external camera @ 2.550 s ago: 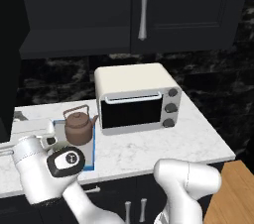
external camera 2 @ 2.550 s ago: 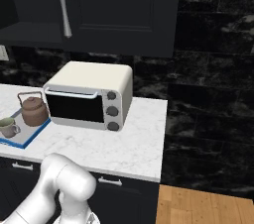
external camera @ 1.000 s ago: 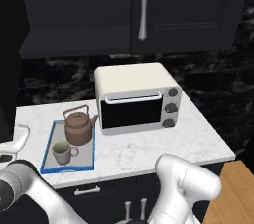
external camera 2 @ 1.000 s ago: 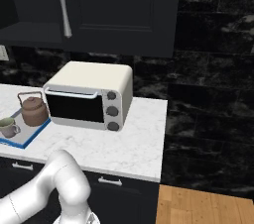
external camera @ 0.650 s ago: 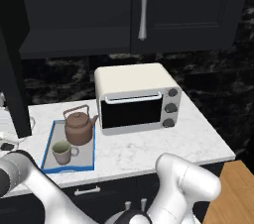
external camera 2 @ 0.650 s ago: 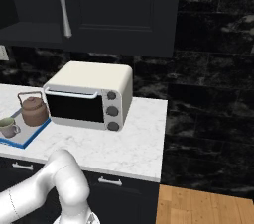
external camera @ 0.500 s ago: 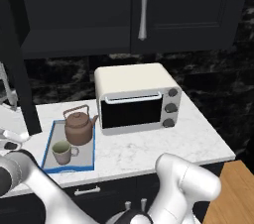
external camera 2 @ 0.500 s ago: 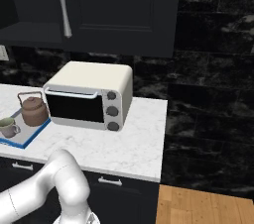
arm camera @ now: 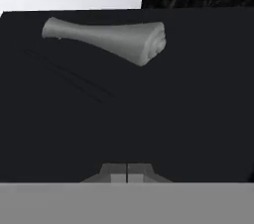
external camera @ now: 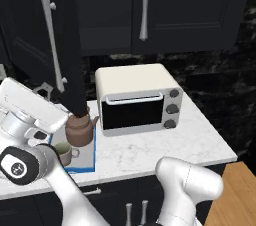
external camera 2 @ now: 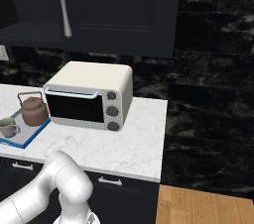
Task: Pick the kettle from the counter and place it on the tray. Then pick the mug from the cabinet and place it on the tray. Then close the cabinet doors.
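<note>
Taking the toaster oven (external camera: pixel 137 99) on the counter (external camera: pixel 165 147) as the landmark: farthest to its left in the left base view, the arm's white hand sits low beside the open left cabinet door (external camera: pixel 47 45), a dark panel with a long silver bar handle (external camera: pixel 52 45) that swings out over the counter and covers the top of the kettle. In the hand view the gripper (arm camera: pixel 127 172) has its two tips pressed together with nothing between them, close up against a dark door panel with the end of a silver handle (arm camera: pixel 111 39) just above. Just left of the toaster oven lies the blue-rimmed tray (external camera: pixel 92 157), carrying the brown kettle (external camera: pixel 80 129) at the back and the small beige mug (external camera: pixel 63 152) at the front, the two just beside each other. From the right base view the kettle (external camera 2: pixel 33 110) and mug (external camera 2: pixel 8 127) sit on the tray (external camera 2: pixel 27 138), clear of the oven's side. Above the toaster oven the right cabinet door (external camera: pixel 190 10) stands flush shut, its handle (external camera: pixel 145 7) vertical. To the oven's right the counter runs to a black marbled wall (external camera 2: pixel 213 79).
</note>
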